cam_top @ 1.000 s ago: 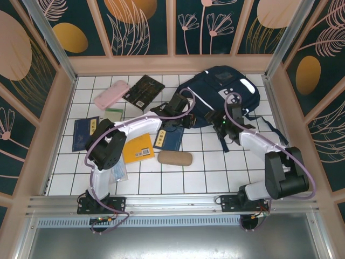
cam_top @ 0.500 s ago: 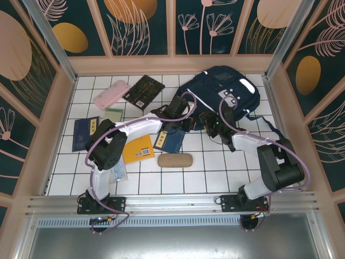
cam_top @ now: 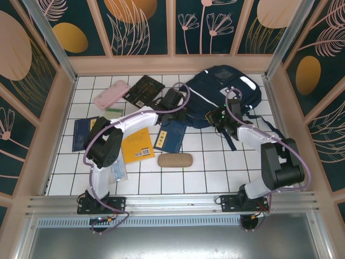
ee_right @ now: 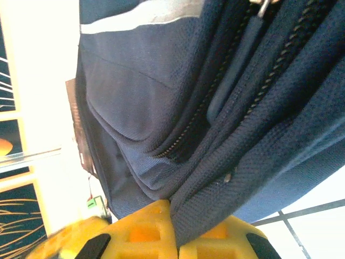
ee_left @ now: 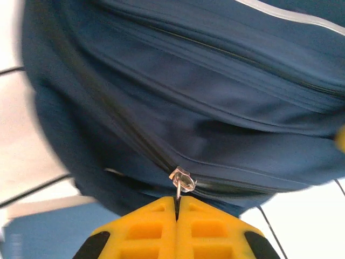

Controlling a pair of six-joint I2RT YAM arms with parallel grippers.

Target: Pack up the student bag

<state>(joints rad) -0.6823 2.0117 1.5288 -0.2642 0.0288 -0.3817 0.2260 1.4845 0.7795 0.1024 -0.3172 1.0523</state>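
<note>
Unzipping looks like your step: left gripper (ee_left: 177,202) pinched on the zipper pull (ee_left: 181,181), right gripper (ee_right: 175,216) clamped on a fold of the student bag (cam_top: 221,89) lying far-right on the bench (cam_top: 215,167), so next draw the pull along steadily.

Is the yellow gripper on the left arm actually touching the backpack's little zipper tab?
Touching. The left wrist view shows the left gripper shut on the metal zipper pull of the student bag, pinching its tab.
</note>
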